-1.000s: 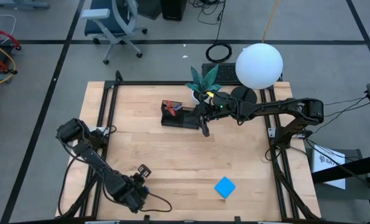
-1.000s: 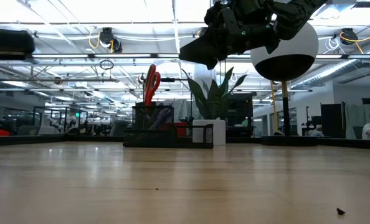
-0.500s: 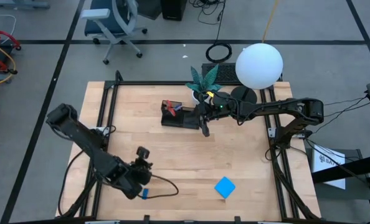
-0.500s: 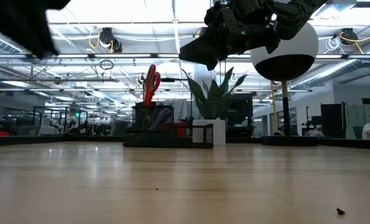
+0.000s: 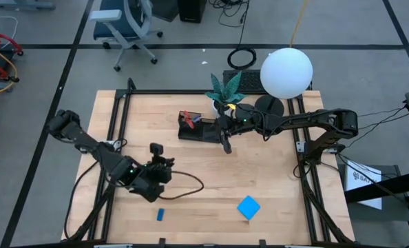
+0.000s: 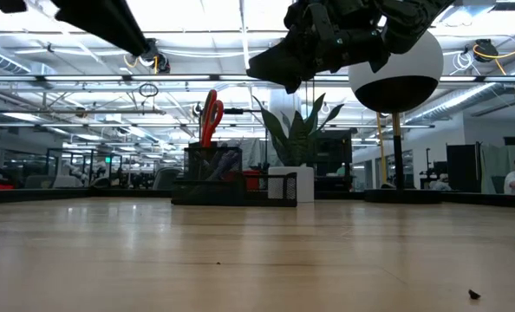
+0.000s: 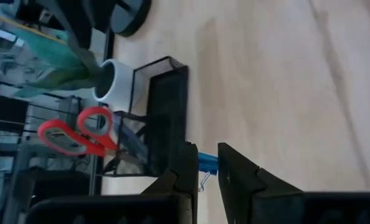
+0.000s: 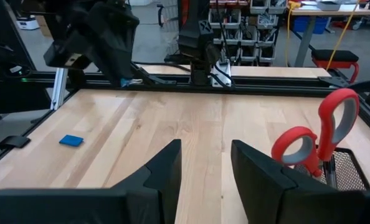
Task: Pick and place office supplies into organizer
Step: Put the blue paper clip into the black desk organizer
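The black organizer [image 5: 199, 129] stands at the far middle of the table, with the red-handled scissors [image 5: 187, 118] upright in it, handles up. My left gripper [image 5: 164, 165] hangs above the near left of the table, shut on a small blue clip-like piece [image 7: 207, 163]. Another small blue piece [image 5: 160, 215] lies flat near the front edge. The bright blue square pad [image 5: 248, 207] lies flat at the near right. My right gripper [image 5: 226, 142] hovers open by the organizer's right end, nothing between its fingers [image 8: 166, 163]. My left gripper pinches the small blue piece [image 7: 208, 160] between its two fingertips. A thin wire loop [image 7: 203, 182] on the piece shows in the gap. The fingers slant downward toward the organizer, and the piece is lifted clear of the table.
A white pot with a green plant [image 5: 224, 93] stands just behind the organizer. A lamp with a white globe [image 5: 286, 71] stands at the far right. Black rails [image 5: 115, 117] frame the tabletop. Bare wood lies between the organizer and the near edge.
My left gripper has risen from the table's near edge and gone toward the far edge and the organizer, rolling its wrist as it went. Where it stood, a small blue piece now shows lying on the table.
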### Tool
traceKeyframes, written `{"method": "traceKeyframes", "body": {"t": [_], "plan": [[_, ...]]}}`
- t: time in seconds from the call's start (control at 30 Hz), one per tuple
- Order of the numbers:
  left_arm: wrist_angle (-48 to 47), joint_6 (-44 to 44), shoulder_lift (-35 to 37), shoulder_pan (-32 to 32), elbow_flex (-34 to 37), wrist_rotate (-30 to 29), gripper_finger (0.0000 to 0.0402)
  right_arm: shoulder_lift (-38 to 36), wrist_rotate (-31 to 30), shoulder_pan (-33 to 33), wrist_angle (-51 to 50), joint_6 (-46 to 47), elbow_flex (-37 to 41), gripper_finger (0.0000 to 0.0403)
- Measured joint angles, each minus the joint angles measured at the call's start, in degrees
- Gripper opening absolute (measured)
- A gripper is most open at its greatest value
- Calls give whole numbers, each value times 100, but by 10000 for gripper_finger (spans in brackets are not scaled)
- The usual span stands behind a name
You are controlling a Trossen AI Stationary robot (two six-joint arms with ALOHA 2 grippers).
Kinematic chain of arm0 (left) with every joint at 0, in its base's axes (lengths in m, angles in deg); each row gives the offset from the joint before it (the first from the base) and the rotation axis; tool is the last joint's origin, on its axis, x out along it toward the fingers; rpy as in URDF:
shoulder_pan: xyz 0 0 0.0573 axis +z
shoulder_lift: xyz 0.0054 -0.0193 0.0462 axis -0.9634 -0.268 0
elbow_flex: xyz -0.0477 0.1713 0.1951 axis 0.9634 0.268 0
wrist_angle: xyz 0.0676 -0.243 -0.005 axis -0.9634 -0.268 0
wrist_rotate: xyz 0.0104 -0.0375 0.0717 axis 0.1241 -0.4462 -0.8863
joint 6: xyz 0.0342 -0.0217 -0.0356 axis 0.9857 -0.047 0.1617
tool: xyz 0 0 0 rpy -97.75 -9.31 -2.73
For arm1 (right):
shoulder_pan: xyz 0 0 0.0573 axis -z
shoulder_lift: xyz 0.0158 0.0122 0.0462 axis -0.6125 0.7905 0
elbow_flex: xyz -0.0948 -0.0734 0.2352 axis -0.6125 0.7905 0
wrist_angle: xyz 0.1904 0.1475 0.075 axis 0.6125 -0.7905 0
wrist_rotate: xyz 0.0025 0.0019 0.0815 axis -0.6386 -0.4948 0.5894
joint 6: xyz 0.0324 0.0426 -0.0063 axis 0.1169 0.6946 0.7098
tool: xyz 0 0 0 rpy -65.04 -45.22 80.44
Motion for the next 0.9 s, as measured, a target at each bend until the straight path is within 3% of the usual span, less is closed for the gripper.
{"method": "traceKeyframes", "body": {"t": [0.33, 0.57, 0.9], "plan": [[797, 606, 0, 769, 58, -147, 43, 0, 1, -1, -1, 4, 0, 130], [2575, 1524, -2, 1452, 866, 239, 43, 0, 15, -1, -2, 4, 0, 130], [4256, 1806, -4, 2458, 1927, 646, 43, 0, 16, -2, -4, -9, 0, 130]]}}
